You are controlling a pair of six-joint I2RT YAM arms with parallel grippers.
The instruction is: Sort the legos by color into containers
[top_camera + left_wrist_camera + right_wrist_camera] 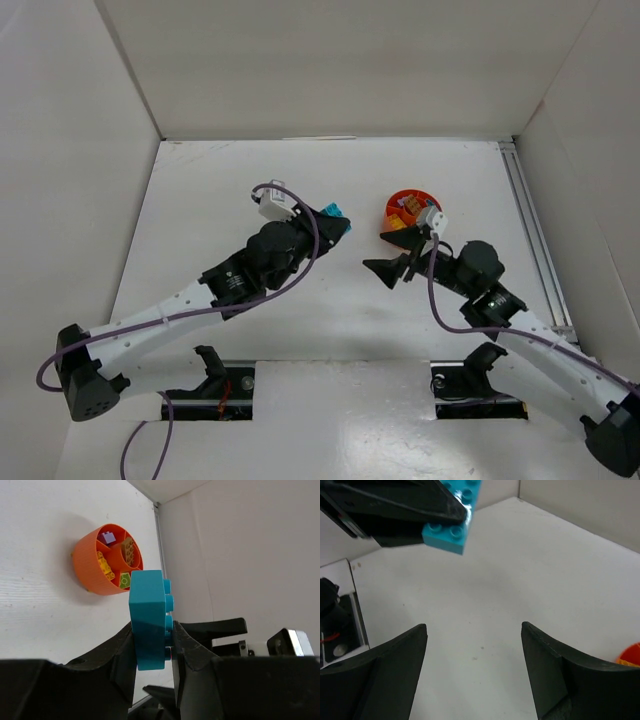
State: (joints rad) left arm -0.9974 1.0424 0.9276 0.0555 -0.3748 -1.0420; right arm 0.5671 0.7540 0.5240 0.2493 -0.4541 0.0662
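Aloft, left gripper (152, 635) pinching teal lego (147, 595) (studs sideways), right gripper (473, 626) spread, orange bowl (85, 565) near.

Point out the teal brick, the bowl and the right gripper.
teal brick (147, 612): left wrist view, on its flat side face.
bowl (84, 567): left wrist view, on its outer wall.
right gripper (473, 630): right wrist view, midway between its open fingertips.

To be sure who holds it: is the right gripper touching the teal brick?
Apart. The right wrist view shows the right gripper open over the bare table, while the teal brick sits farther off, clamped in the left gripper.
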